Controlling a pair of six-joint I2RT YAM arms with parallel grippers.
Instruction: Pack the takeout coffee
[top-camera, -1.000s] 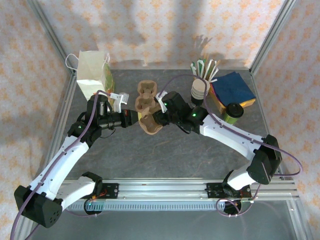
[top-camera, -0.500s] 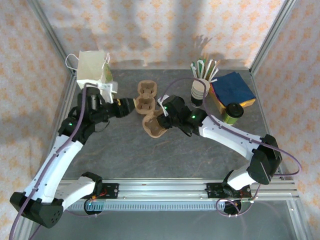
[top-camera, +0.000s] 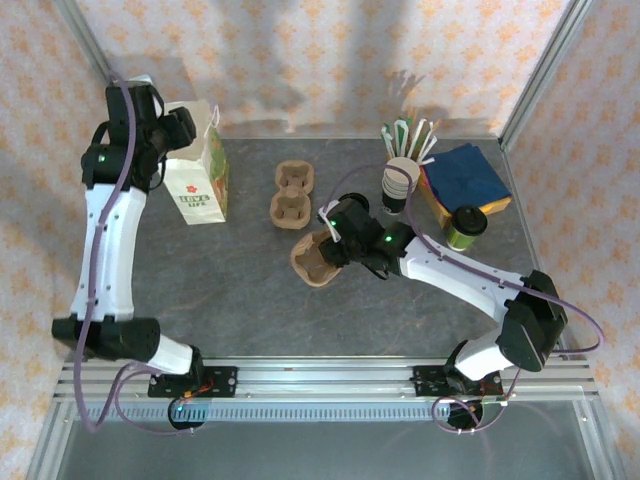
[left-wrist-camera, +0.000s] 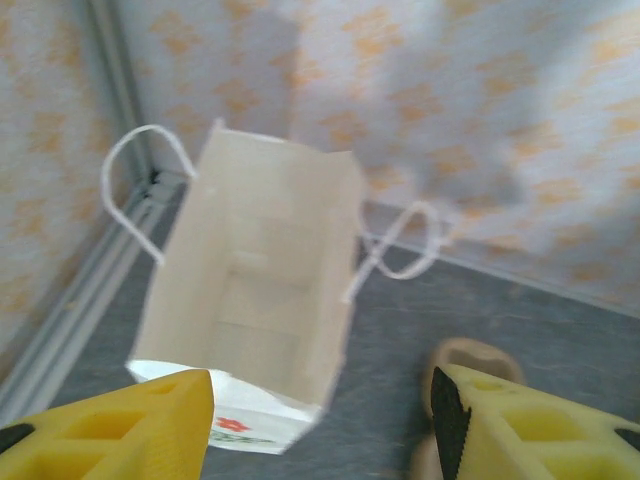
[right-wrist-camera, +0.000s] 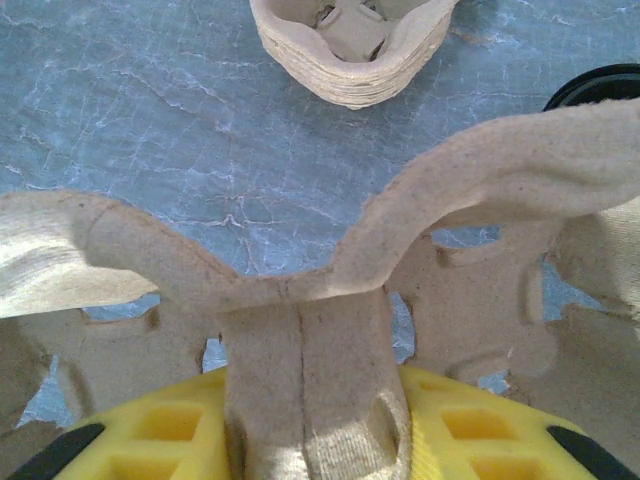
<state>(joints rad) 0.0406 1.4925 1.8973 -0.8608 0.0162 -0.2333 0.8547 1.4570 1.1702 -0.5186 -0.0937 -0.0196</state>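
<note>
Far left: the left gripper (left-wrist-camera: 320, 420) hangs high over the white paper bag (top-camera: 200, 178), fingers spread wide and holding nothing. The bag stands upright, mouth open, nothing visible inside.

Centre: a stack of pulp carriers (top-camera: 291, 194) rests on the table (top-camera: 230, 290). Just in front of it, the right gripper (right-wrist-camera: 310, 425) pinches the middle ridge of a single pulp carrier (top-camera: 316, 260).

Right: nested cups (top-camera: 396, 184), then the takeout coffee (top-camera: 466, 224), lidded and upright beside the blue napkins (top-camera: 468, 172), well apart from both grippers.

Assessment: the carrier is being readied and the coffee is not yet touched. The next move likely calls for setting the carrier down flat and letting go, then taking a steady upright grasp on the cup.
</note>
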